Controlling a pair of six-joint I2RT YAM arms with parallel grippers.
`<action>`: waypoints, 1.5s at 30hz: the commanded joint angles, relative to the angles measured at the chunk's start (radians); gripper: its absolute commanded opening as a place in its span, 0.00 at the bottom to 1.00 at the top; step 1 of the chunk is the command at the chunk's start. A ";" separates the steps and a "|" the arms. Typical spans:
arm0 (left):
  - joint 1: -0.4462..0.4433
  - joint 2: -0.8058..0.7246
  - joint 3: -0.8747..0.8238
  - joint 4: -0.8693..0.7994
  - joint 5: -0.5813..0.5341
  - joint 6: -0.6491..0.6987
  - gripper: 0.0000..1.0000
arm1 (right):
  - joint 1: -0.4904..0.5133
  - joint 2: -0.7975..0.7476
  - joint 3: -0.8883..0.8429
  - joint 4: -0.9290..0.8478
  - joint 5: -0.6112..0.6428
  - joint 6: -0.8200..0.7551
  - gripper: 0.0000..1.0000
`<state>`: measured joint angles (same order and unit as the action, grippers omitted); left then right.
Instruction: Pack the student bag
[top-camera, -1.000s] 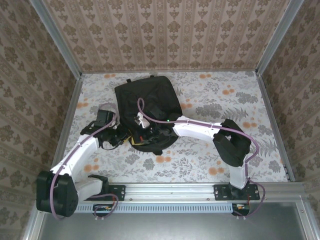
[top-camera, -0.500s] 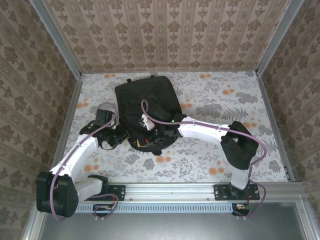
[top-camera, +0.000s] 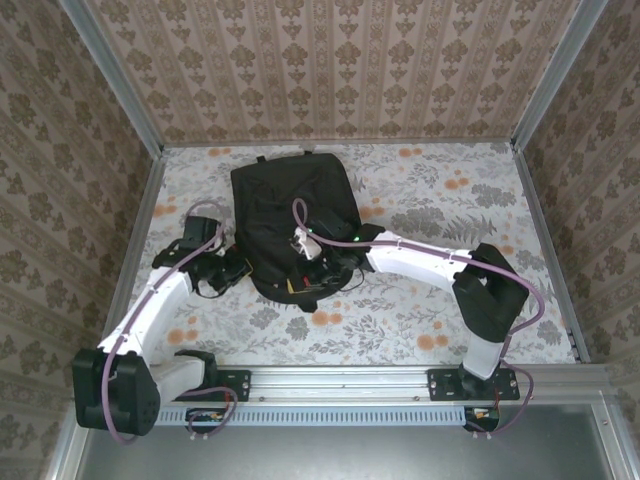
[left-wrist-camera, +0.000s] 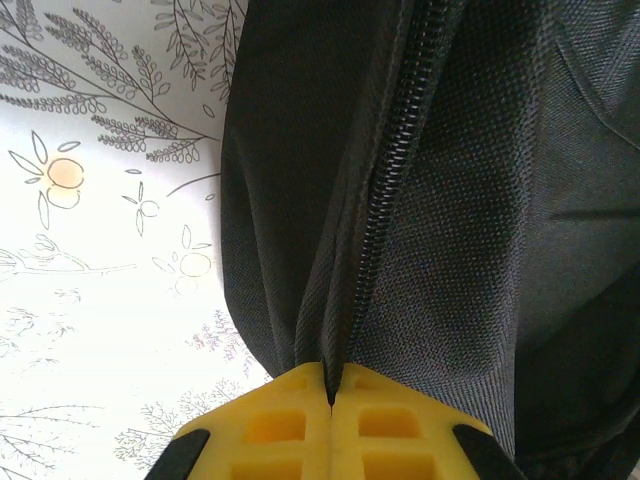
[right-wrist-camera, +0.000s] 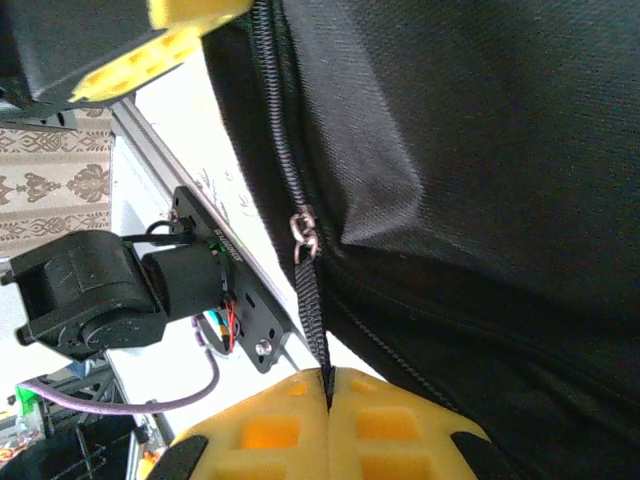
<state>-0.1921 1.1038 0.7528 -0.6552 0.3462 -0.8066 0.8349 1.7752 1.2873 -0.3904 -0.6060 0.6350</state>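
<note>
Wallpaper (top-camera: 330, 70) in a brown damask print lines the enclosure around a floral-printed desk (top-camera: 470, 200). On the desk, left of centre and reaching toward the far wall, the student bag (top-camera: 295, 210) lies flat, a large black fabric pack with its rounded end toward the arms. The right arm (top-camera: 420, 262) stretches across from the right to that near end, and the left arm (top-camera: 160, 300) comes up to the bag's left edge. An aluminium rail (top-camera: 350, 385) carries both bases along the near side. In the right wrist view a black bracket (right-wrist-camera: 235, 290) on this rail bears a silver screw. The left jaws are closed, their yellow pads (left-wrist-camera: 275, 425) pinching a fold of the bag's fabric right where the zip teeth (left-wrist-camera: 385, 190) run down between them. The right jaws are closed too, their pads (right-wrist-camera: 270, 430) gripping the zip pull (right-wrist-camera: 312, 310), a narrow black webbing strap held taut from the metal slider (right-wrist-camera: 302, 235). A speck of yellow (top-camera: 290, 285) shows at the bag's near edge in the top view.
</note>
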 joint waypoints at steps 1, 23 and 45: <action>0.026 -0.015 0.052 -0.049 -0.036 0.055 0.00 | -0.022 -0.042 -0.008 -0.060 0.007 -0.038 0.00; -0.099 0.380 0.386 -0.057 -0.136 0.150 0.00 | 0.001 -0.002 0.050 -0.027 -0.077 -0.028 0.00; -0.143 0.337 0.410 -0.158 -0.174 0.262 0.00 | 0.049 0.096 0.118 0.108 -0.103 0.081 0.00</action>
<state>-0.3851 1.5036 1.1862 -0.8043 0.1787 -0.5797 0.8524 1.8248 1.3361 -0.3161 -0.6483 0.6815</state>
